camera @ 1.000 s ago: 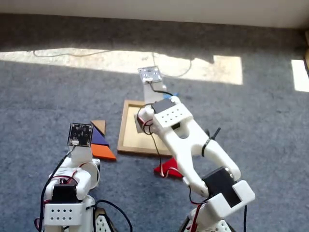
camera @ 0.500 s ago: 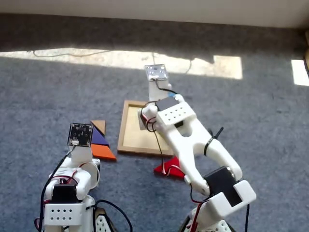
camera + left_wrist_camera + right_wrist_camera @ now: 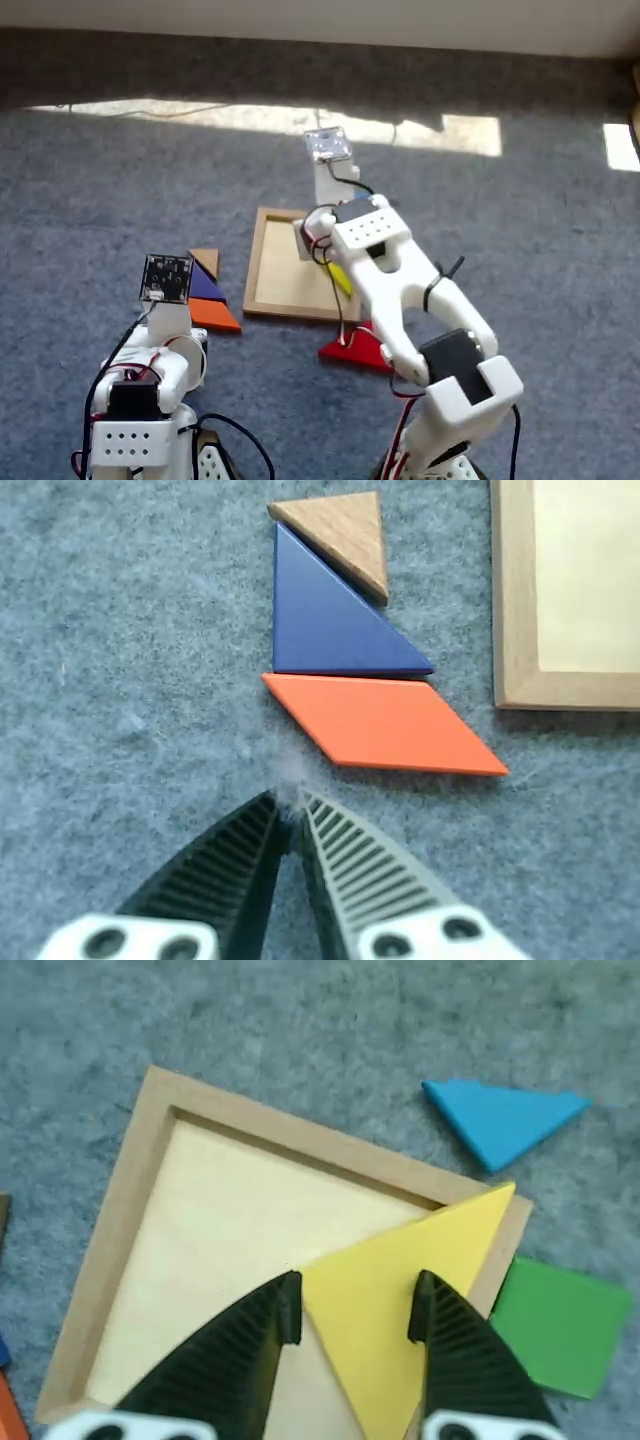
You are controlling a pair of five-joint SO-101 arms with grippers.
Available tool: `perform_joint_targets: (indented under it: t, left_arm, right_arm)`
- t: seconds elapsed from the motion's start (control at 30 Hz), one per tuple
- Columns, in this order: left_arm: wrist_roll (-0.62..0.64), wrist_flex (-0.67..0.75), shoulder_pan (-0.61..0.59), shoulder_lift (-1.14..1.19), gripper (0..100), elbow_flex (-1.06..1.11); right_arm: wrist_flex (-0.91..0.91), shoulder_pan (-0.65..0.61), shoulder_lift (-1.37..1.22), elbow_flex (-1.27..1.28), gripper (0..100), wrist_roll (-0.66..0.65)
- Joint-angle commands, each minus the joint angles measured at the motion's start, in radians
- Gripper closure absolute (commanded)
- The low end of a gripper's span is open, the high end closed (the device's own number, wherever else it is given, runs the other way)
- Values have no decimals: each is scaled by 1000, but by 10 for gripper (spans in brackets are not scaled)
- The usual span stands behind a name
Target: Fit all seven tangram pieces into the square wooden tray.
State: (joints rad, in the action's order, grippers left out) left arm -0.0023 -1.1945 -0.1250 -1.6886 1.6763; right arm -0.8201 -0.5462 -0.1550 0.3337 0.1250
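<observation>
The square wooden tray lies on the carpet with nothing flat inside it; it also appears in the high view. My right gripper is part open above a yellow triangle, which lies over the tray's inner area with one tip crossing the rim. That yellow triangle peeks out under the right arm. My left gripper is shut with nothing in it, just short of an orange parallelogram. Beyond the orange piece lie a blue triangle and a wooden triangle, left of the tray corner.
A light blue triangle and a green square lie on the carpet outside the tray. A red triangle sits near the tray's front edge, under the right arm. Grey carpet surrounds everything, with a sunlit strip at the back.
The right arm has swung to the right and farther back over the tray, and the yellow triangle now peeks out beneath it. The left arm has not moved.
</observation>
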Motion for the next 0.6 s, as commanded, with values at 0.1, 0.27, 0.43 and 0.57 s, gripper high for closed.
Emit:
perform_joint_targets:
  t: [0.1, 0.27, 0.43, 0.57]
  left_arm:
    - [-8, 15, 15, -8, 992, 25]
    - [-8, 15, 15, -8, 992, 25]
    - [-8, 15, 15, -8, 992, 25]
    - [-8, 15, 15, -8, 992, 25]
  right_arm:
    - [-87, 8, -53, -18, 829, -8]
    - [-236, -31, -8, -13, 829, -8]
    - [-292, -47, -2, -12, 829, -8]
    - [-300, -45, 7, -18, 829, -8]
